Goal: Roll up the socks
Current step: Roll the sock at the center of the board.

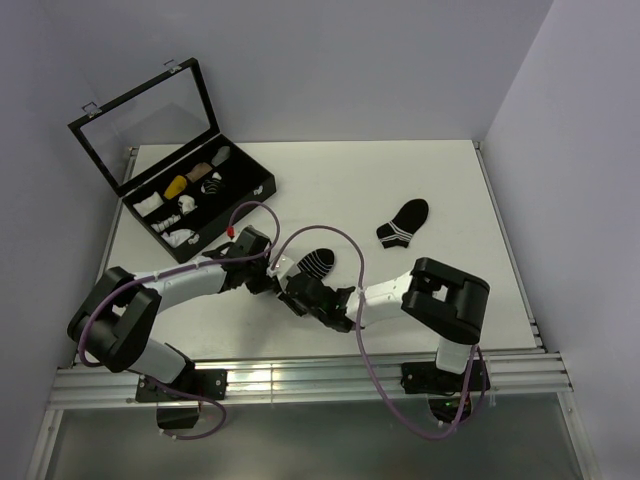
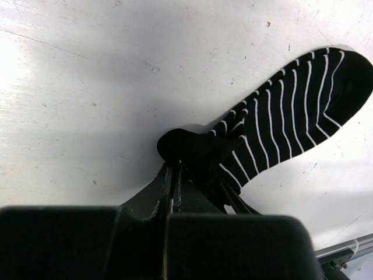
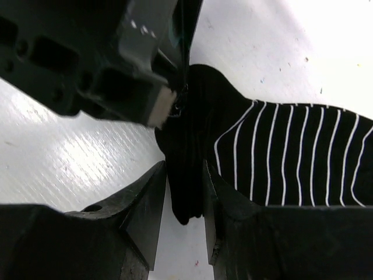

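Low at centre frame, left gripper (image 2: 176,169) clamps the dark end of one striped sock (image 1: 318,262), right gripper still part open around it; the second sock (image 1: 404,223) lies flat, upper right, on the table (image 1: 450,180).

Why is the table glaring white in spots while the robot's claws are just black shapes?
Top external: even light and sharp, with one glare streak on the metal rail. Left wrist: the table washes out at its left edge; the left gripper is a dark, detail-less mass. Right wrist: glare top right on the table, yet the striped sock shows crisp stripes.
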### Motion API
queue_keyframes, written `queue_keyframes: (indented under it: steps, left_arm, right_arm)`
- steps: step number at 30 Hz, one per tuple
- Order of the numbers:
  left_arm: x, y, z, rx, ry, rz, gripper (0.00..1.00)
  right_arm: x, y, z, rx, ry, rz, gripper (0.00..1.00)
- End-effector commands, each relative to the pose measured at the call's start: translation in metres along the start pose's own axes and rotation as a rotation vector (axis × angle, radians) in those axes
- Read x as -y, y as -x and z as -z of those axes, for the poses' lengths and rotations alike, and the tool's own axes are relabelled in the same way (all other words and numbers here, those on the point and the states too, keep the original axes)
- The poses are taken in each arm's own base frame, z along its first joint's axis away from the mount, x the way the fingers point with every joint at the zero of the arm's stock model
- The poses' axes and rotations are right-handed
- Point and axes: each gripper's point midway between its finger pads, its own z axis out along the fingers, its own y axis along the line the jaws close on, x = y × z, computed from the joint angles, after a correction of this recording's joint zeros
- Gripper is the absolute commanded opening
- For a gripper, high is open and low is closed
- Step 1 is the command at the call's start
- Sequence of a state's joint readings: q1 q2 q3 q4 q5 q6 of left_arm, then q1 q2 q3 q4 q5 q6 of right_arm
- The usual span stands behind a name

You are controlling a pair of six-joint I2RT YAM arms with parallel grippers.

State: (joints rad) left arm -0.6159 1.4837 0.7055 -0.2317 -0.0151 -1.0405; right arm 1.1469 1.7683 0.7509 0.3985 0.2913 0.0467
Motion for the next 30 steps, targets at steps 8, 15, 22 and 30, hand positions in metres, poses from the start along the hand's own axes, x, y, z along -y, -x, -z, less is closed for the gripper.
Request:
queue_keyframes:
  steps: [8,15,22,30]
  left_arm:
    - [0.018,0.004,0.008,0.009,-0.076,0.031,0.00]
    - [0.021,0.009,0.022,0.049,-0.121,0.068,0.22]
    - [0.017,0.026,0.045,0.184,-0.176,0.131,0.54]
    - [0.016,0.022,0.061,0.280,-0.391,0.167,0.64]
  right_arm:
    - [-0.011,-0.025,-0.009,-0.094,0.032,0.012,0.14]
    - [-0.017,-0.019,-0.001,-0.096,0.151,-0.101,0.00]
    - [-0.021,-0.004,0.011,-0.079,0.352,-0.267,0.00]
    - [-0.025,0.014,0.023,-0.086,0.618,-0.478,0.00]
